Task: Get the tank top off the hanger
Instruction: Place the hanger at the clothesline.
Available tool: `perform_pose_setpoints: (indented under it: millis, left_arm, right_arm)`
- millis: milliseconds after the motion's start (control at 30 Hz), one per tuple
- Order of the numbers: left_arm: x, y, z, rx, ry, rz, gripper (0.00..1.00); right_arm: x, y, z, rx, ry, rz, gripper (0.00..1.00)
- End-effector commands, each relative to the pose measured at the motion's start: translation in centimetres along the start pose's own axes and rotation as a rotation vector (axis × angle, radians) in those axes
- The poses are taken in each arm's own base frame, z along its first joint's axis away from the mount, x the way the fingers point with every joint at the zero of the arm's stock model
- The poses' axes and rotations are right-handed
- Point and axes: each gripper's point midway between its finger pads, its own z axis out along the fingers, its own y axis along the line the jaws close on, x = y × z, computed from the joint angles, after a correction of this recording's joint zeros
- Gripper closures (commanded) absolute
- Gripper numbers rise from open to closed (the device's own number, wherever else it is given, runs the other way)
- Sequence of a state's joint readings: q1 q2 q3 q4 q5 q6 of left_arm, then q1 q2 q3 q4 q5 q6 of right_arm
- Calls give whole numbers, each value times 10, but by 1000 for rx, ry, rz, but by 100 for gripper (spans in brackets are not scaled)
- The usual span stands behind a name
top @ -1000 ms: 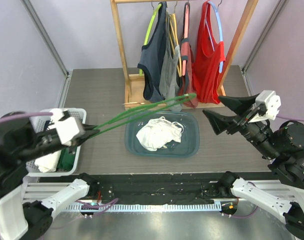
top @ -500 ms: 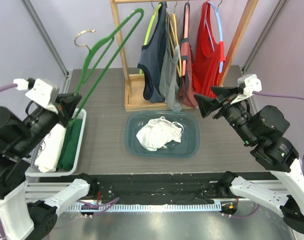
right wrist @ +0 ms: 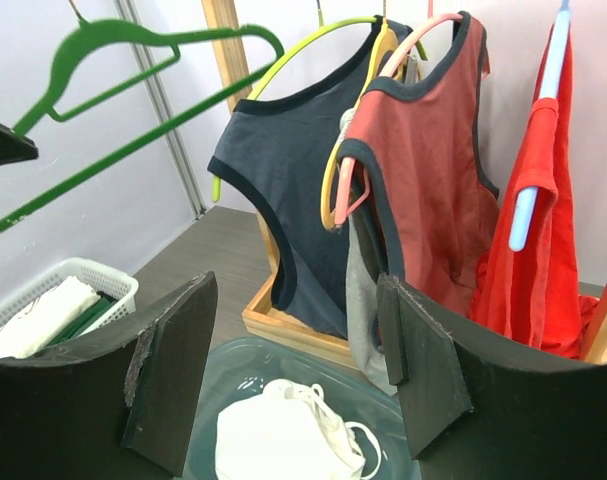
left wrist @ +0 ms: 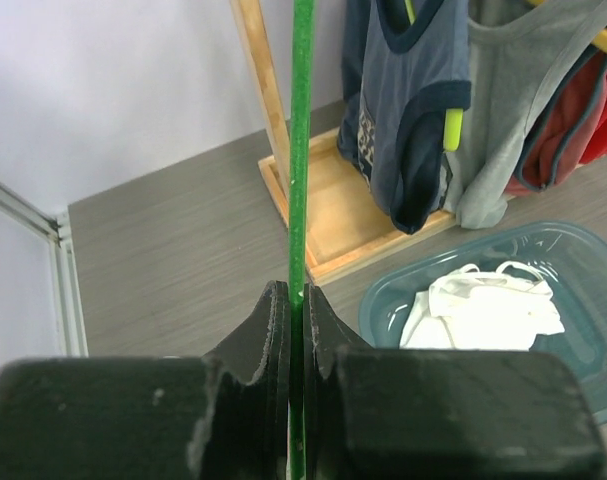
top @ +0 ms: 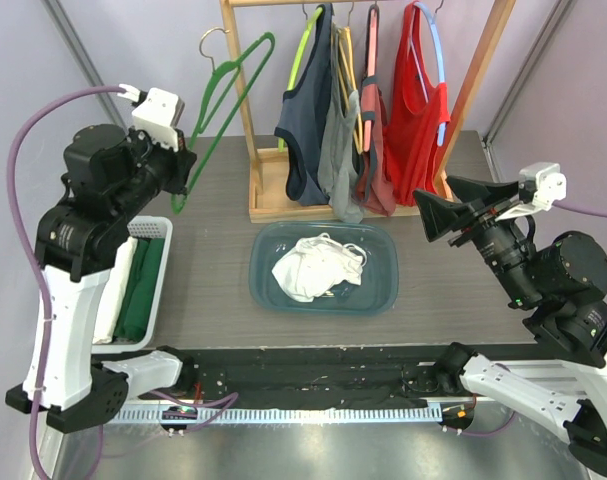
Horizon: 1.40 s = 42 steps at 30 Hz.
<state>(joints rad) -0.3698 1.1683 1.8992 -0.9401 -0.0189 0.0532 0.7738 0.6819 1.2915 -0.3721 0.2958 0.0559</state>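
Tightly left hand (left wrist: 293, 305) pinches green hanger (left wrist: 301, 150); right hand (top: 435, 203) wide apart, empty.

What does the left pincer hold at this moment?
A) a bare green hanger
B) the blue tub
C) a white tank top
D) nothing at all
A: the left pincer is shut on the thin green hanger, which carries no garment, while the white tank top lies in the tub.
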Motion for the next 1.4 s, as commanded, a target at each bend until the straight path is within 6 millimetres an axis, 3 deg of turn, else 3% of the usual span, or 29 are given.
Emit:
perform_pose_setpoints:
  millis: [0, 233, 367, 433, 467, 500, 533, 600, 633, 1100, 1367]
  left_arm:
    - [-23, 4, 4, -23, -83, -43, 100]
    - [-19, 5, 37, -32, -40, -51, 100]
    - [-25, 2, 78, -22, 11, -78, 100]
    - [-30, 1, 91, -18, 22, -85, 100]
    - [-43, 1, 89, -18, -3, -99, 100]
    - [-36, 0, 110, -17, 35, -104, 100]
    - [-49, 1, 107, -20, 4, -110, 100]
    - [-46, 1, 126, -33, 19, -129, 100]
    - [-53, 2, 128, -37, -4, -135, 100]
    - [-49, -3, 173, -82, -10, -191, 100]
    - [-31, -3, 200, -101, 30, -205, 100]
  right_arm:
    - [-3, -7, -2, 37, -15, 14, 28]
    - [-3, -9, -6, 42, -10, 15, 28]
    - [-9, -8, -6, 41, -16, 21, 28]
    - [-9, -8, -6, 41, -12, 29, 28]
    - [-9, -8, -6, 43, -12, 29, 29]
    - [-7, -8, -7, 43, -6, 30, 29]
    - [-7, -8, -7, 44, -3, 34, 29]
    - [-5, -9, -8, 47, 1, 36, 30]
    - [-6, -9, -8, 49, -1, 38, 30]
    - [6, -6, -5, 39, 26, 46, 34]
    - [7, -9, -10, 47, 22, 52, 34]
